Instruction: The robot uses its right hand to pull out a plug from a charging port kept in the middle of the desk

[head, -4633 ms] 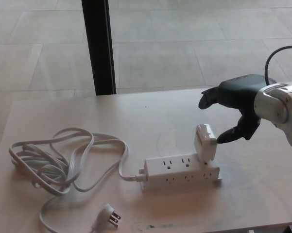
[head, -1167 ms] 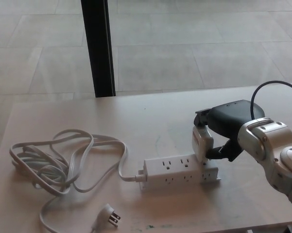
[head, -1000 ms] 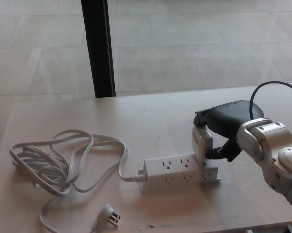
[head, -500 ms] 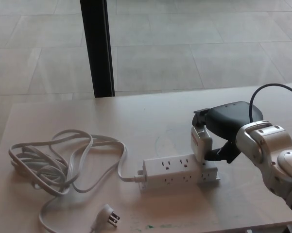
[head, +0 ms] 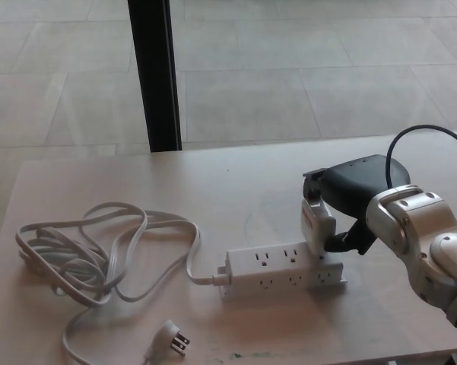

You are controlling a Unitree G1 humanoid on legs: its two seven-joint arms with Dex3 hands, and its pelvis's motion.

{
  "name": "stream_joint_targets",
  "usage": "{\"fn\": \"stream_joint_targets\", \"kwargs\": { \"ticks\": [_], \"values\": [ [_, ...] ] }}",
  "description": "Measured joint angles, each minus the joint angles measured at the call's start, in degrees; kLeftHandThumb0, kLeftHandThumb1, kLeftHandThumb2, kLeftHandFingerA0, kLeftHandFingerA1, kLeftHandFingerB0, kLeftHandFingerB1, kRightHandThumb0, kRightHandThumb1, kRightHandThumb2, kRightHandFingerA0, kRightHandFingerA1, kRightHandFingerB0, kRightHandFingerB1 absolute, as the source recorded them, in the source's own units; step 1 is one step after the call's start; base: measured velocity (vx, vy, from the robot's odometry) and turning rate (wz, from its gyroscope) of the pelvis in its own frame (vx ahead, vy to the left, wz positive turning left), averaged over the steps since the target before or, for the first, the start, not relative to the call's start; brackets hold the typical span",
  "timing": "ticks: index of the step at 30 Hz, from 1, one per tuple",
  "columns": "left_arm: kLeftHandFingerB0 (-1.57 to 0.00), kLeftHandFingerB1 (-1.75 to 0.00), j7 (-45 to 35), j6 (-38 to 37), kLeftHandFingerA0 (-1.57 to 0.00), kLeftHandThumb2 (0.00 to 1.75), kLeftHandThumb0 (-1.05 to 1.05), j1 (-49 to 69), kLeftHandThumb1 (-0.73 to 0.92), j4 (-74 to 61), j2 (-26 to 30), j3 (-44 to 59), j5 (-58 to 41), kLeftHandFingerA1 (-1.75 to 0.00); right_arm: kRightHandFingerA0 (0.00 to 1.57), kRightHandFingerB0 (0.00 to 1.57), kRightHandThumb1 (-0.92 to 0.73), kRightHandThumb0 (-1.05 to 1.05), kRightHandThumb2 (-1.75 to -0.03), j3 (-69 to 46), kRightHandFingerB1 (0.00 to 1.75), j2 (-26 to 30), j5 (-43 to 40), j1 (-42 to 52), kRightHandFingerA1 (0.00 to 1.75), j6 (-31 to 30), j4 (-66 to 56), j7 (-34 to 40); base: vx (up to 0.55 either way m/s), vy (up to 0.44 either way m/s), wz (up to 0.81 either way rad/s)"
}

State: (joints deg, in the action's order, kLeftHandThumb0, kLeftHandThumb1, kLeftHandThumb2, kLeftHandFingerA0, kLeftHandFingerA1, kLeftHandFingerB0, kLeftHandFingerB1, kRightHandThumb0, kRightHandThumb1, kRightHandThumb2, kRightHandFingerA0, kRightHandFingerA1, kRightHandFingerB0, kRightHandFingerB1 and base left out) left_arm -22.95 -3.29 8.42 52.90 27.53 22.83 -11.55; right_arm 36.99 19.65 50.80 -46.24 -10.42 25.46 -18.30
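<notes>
Right robot hand point(head: 350, 201) grips the white plug point(head: 316, 226), apparently seated in the power strip point(head: 281, 271).

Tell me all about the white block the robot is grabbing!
The plug is a small white boxy block, plastic by its look, with rounded corners. It stands nearly upright, tilted a little, at the right end of the white power strip on the desk, its bottom meeting the strip's top. The black right hand is closed around it, a finger over its top and another behind its lower side. Its prongs are hidden.
</notes>
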Motion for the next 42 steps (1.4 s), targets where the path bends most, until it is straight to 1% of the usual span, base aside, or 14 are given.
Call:
{"fn": "stream_joint_targets", "kwargs": {
  "ticks": [3, 5, 6, 9, 10, 12, 13, 27, 30, 33, 36, 37, 38, 42],
  "values": [
    [-0.09, -0.16, 0.0, 0.0, -0.32, 1.27, -0.94, -0.1, 0.92, 0.3, 0.1, 0.0, 0.0, -0.60, 0.84, 0.76, -0.68, -0.38, -0.80, 0.2, 1.01, 0.3, 0.8, 0.2, 1.73, -0.4, -0.4, 0.2, 0.00, 0.000, 0.00],
    [-0.03, -0.29, 0.1, 0.0, -0.33, 0.86, -0.91, -0.3, 0.92, 0.5, 0.1, 0.0, 0.0, -0.54, 0.82, 0.76, -0.69, -0.38, -0.80, 0.2, 0.95, 0.4, 0.9, 0.3, 1.73, -0.5, -0.5, 0.4, 0.00, 0.000, 0.00],
    [-0.06, -0.20, 0.1, 0.0, -0.33, 1.26, -0.88, -0.2, 0.87, 0.6, 0.1, 0.0, 0.0, -0.61, 0.83, 0.76, -0.70, -0.38, -0.81, 0.1, 1.02, 0.4, 1.0, 0.5, 1.73, -0.6, -0.5, 0.5, 0.00, 0.000, 0.00],
    [-0.01, -0.28, 0.1, 0.0, -0.34, 0.87, -0.90, -0.2, 0.92, 0.6, 0.1, 0.0, 0.0, -0.56, 0.81, 0.70, -0.74, -0.38, -0.78, -0.4, 0.85, 0.3, 1.1, 0.9, 1.69, -0.8, -0.4, 1.1, 0.00, 0.000, 0.00],
    [0.00, -0.23, 0.1, 0.0, -0.32, 1.24, -0.81, -0.3, 0.82, 0.6, 0.1, 0.0, 0.0, -0.61, 0.81, 0.73, -0.71, -0.38, -0.80, -0.6, 0.90, 0.3, 1.1, 1.0, 1.71, -0.9, -0.5, 1.3, 0.00, 0.000, 0.00],
    [-0.01, -0.28, 0.1, 0.1, -0.35, 0.88, -0.91, -0.4, 0.92, 0.6, 0.1, 0.1, 0.0, -0.56, 0.80, 0.74, -0.69, -0.38, -0.84, -1.2, 0.94, 0.2, 0.9, 1.3, 1.73, -0.9, -0.4, 1.5, 0.00, 0.000, 0.00],
    [-0.02, -0.21, 0.1, 0.1, -0.31, 1.24, -0.83, -0.4, 0.83, 0.6, 0.1, 0.1, 0.0, -0.60, 0.82, 0.73, -0.69, -0.39, -0.83, -1.5, 0.88, 0.1, 0.8, 1.4, 1.73, -0.9, -0.3, 1.6, 0.00, 0.000, 0.00],
    [-0.02, -0.26, 0.6, 0.2, -0.34, 0.91, -0.94, -0.6, 0.91, 0.7, 1.0, 0.2, 0.0, -0.55, 0.90, 0.68, -0.61, -0.39, -0.96, -4.3, 0.77, -0.2, -1.0, 0.6, 1.75, 1.0, 1.4, 1.6, 0.00, 0.000, 0.00],
    [-0.08, -0.18, 0.6, 0.2, -0.32, 1.26, -0.97, -0.6, 0.91, 0.8, 1.3, 0.2, 0.0, -0.59, 0.86, 0.62, -0.60, -0.42, -1.00, -4.9, 0.66, -0.1, -1.5, -0.8, 1.75, 1.2, 2.2, 0.4, 0.00, 0.000, 0.00],
    [-0.05, -0.29, 0.6, 0.2, -0.33, 0.87, -0.94, -0.7, 0.91, 1.1, 1.3, 0.2, 0.0, -0.54, 0.89, 0.72, -0.60, -0.42, -0.97, -5.7, 0.92, 0.6, -1.6, -2.9, 1.75, 1.2, 2.6, -0.8, 0.00, 0.000, 0.00],
    [-0.07, -0.21, 0.6, 0.2, -0.34, 1.27, -0.96, -0.9, 0.92, 1.3, 1.3, 0.3, 0.0, -0.61, 0.89, 0.78, -0.62, -0.42, -0.91, -6.7, 1.07, 1.8, -1.8, -5.7, 1.75, 1.3, 2.7, -1.7, 0.00, 0.000, 0.00],
    [-0.03, -0.29, 0.6, 0.2, -0.34, 0.86, -0.92, -0.9, 0.92, 1.2, 1.3, 0.3, 0.0, -0.54, 0.90, 0.81, -0.61, -0.41, -0.91, -6.8, 1.08, 2.1, -1.8, -6.1, 1.75, 1.4, 2.7, -1.9, 0.00, 0.000, 0.00],
    [-0.06, -0.20, 0.7, 0.2, -0.28, 1.26, -0.90, -0.8, 0.86, 1.1, 1.3, 0.3, 0.0, -0.58, 0.90, 0.80, -0.60, -0.40, -0.91, -7.1, 1.15, 2.5, -1.9, -6.7, 1.75, 1.5, 2.7, -2.3, 0.00, 0.000, 0.00],
    [-0.11, -0.18, 0.6, 0.2, -0.31, 1.27, -0.95, -0.8, 0.90, 1.0, 1.3, 0.3, -0.1, -0.59, 0.91, 0.79, -0.61, -0.41, -0.92, -7.7, 0.86, 3.3, -2.0, -7.7, 1.75, 1.9, 2.7, -3.1, 0.00, 0.000, 0.00]
  ]
}}
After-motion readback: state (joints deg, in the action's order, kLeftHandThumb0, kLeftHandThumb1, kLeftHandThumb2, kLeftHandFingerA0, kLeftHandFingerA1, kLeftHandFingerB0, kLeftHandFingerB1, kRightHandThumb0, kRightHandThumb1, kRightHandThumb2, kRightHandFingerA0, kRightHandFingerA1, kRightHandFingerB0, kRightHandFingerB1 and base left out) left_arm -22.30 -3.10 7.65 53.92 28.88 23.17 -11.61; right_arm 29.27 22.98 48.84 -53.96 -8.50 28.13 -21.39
